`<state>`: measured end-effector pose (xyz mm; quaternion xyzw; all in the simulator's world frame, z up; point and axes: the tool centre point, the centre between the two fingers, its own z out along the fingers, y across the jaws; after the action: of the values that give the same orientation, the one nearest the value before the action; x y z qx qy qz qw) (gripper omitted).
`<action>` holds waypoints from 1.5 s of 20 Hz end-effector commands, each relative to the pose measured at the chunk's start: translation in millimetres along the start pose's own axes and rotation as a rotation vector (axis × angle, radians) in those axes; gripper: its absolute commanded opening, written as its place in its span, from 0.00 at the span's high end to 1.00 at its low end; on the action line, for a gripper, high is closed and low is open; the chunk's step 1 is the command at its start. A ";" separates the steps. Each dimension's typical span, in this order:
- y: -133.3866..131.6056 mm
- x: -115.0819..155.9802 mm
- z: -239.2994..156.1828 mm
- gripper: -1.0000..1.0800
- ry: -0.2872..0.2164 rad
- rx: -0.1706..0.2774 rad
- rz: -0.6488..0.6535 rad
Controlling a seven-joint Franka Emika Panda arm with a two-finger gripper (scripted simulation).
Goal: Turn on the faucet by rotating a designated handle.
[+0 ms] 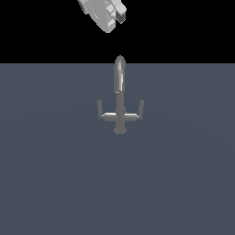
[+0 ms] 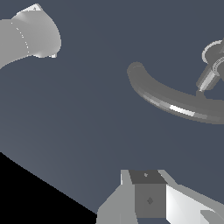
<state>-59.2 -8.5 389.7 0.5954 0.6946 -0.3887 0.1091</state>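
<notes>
The faucet stands upright in the middle of the grey floor, a small grey metal tap with a tall rounded spout and a round base. Its handle is the thin L-shaped lever branching toward the exterior view's left, with a short upright tip. A matching lever points the other way. My gripper hovers well above the spout top, apart from the faucet, partly cut off by the frame edge. In the wrist view the curved spout lies ahead of one dark fingertip; the finger gap is not visible.
The flat grey floor spreads around the faucet, with a black background behind it. In the wrist view a pale rounded part of the arm shows, and the faucet's base with one lever sits at the frame edge.
</notes>
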 end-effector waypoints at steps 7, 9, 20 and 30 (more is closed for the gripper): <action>36.2 10.7 2.3 1.00 -0.107 0.038 -0.253; 44.7 13.8 3.1 1.00 -0.131 0.050 -0.312; 90.7 34.8 9.0 1.00 -0.251 0.131 -0.631; 130.7 59.4 17.3 1.00 -0.344 0.230 -0.913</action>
<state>34.7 20.5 293.9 0.1874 0.8090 -0.5569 -0.0161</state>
